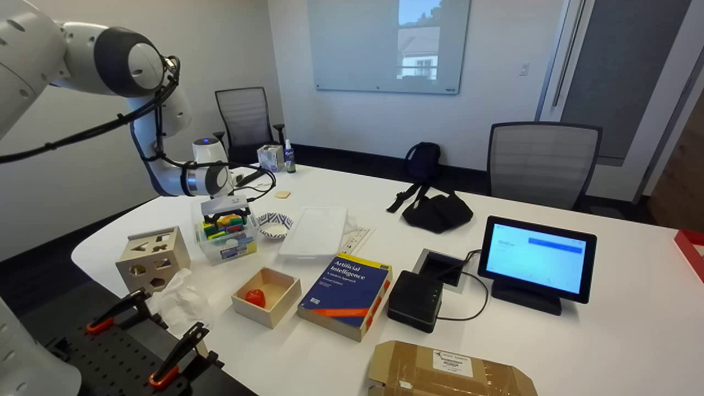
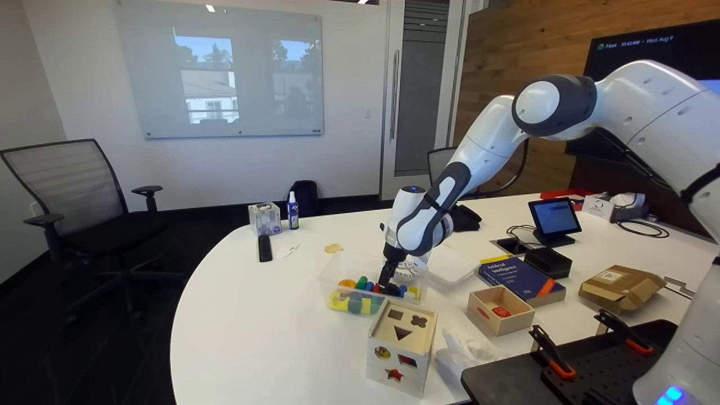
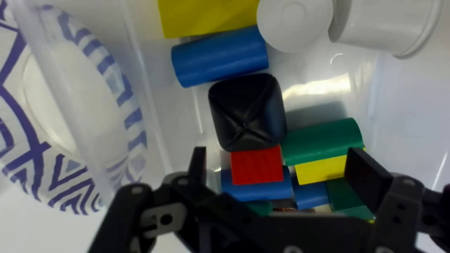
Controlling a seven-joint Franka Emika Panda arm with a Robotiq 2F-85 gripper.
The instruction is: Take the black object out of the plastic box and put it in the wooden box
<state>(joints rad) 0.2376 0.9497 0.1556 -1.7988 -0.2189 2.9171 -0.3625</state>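
Item: the black object (image 3: 248,112). Location: on the floor of the clear plastic box (image 3: 182,119), which stands on the bench (image 1: 308,363). Form: four-sided and cushion-like, with rounded corners. The upper face carries creases that run inward from the corners and meet in an X at a small pinched point, set slightly toward 6 o'clock. Finish: deep black with a soft sheen; the 3 o'clock flank shows a faint bluish cast.

Surroundings, wrist view, black object as hub: a blue cylinder (image 3: 220,56) lies just beside it at 11 o'clock, a white round piece (image 3: 294,24) at 1, a green cylinder (image 3: 323,140) at 4, and a red block (image 3: 256,165) close up at 6.

Jaws: spread apart, pointing down over the plastic box in both exterior views. In the wrist view the black object lies at 11 o'clock from the middle of their gap.

From where I stand, in an exterior view, the open wooden box (image 1: 250,314) sits at 5 o'clock from the plastic box and contains a red object (image 1: 255,297); a wooden shape sorter (image 1: 147,258) stands at 8.
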